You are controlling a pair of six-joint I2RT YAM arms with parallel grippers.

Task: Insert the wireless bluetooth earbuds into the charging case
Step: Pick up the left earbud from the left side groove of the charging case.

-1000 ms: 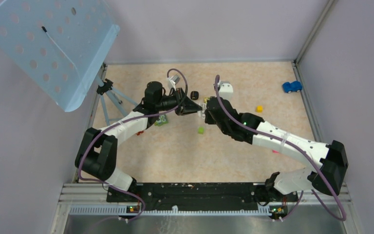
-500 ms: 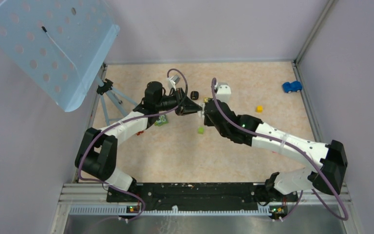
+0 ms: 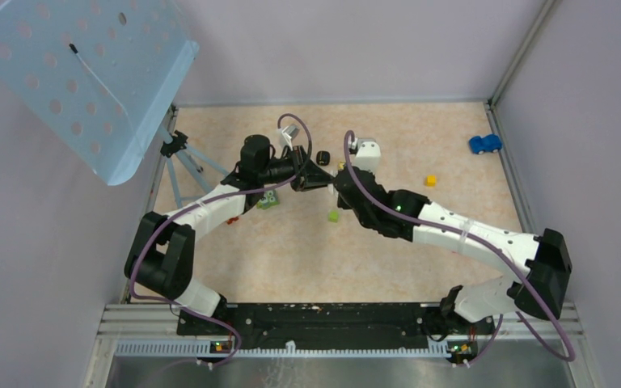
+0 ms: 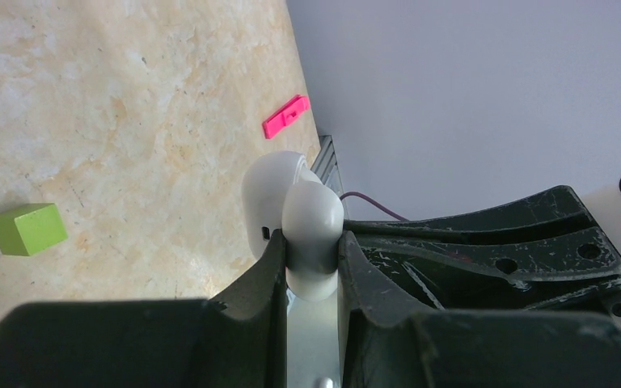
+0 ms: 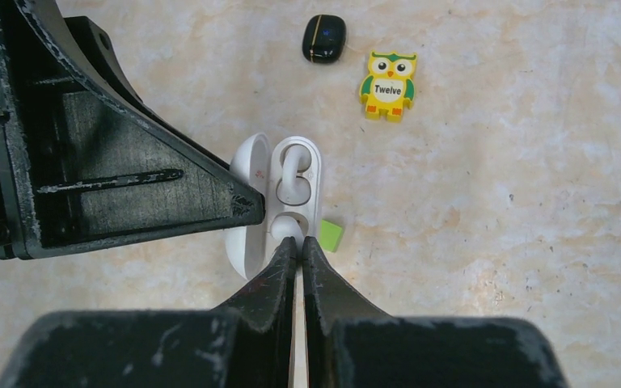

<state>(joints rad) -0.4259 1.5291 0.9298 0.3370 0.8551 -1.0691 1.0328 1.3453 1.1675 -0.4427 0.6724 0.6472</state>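
Right wrist view: open charging case (image 5: 314, 202), clamped in left gripper (image 4: 311, 242), runs lengthwise toward the tightly closed right gripper (image 5: 297, 242).

Robot-manipulation lab cell. Bench (image 3: 291, 250) with a mottled beige top, closed in by plain lilac walls (image 3: 331, 48) at its back and sides; cabled left arm (image 3: 202, 212) and right arm (image 3: 469, 234) mounted on an aluminium rail (image 3: 331, 327) at its near edge. Small tripod (image 3: 179, 149) at the bench's left edge, blue toy car (image 3: 484, 144) at its far right, perforated blue panel (image 3: 81, 81) above its far-left corner.
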